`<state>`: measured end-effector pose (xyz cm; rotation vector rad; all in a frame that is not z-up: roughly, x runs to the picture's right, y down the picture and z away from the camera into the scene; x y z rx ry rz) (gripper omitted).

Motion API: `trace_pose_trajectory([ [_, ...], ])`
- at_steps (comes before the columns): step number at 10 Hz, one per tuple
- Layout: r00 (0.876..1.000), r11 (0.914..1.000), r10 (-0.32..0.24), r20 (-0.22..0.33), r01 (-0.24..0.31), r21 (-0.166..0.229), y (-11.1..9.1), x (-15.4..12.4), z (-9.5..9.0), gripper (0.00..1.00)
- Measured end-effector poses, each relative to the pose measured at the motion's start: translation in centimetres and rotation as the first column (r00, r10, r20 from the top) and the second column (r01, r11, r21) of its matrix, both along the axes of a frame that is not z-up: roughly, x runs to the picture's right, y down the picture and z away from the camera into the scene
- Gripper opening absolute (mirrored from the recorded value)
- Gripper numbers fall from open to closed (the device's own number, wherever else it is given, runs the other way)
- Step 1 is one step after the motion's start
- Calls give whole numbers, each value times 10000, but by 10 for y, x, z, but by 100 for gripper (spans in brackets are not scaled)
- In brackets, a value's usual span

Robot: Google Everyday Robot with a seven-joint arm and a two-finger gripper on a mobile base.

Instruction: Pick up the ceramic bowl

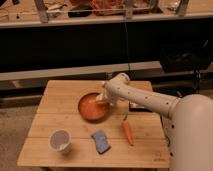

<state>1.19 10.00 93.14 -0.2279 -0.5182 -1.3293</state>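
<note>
Table edges: the wooden table (60, 95) shows its left and near edges in full; its right edge is partly hidden behind my own white body.
Bowl: the ceramic bowl (91, 108) sits upright about mid-table, a little toward the far side and well in from every edge.
Open room: there are bare boards left of the bowl and in the far-left corner, and more bare wood at the near-right corner.
Near side: 3 things lie in a row, the white cup (60, 141) front-left, the blue sponge (101, 141) to its right, and the carrot (127, 133) right of that, lying lengthwise toward the near edge. All 3 are apart from the bowl.
Gripper: my gripper (103, 98) is at the bowl's far-right rim with its fingers spread apart. I cannot tell whether they touch the rim.
Arm: my arm (145, 100) reaches in from the right over the table's right half and slopes up toward the wrist joint, which bends down at the bowl.
Behind: a dark counter front (75, 45) runs along beyond the far edge.
</note>
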Motion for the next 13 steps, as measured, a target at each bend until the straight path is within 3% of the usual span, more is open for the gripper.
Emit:
trace_pose_trajectory([
  [13,9995,9993,-291,144,287,253,-2,-5,4,80],
])
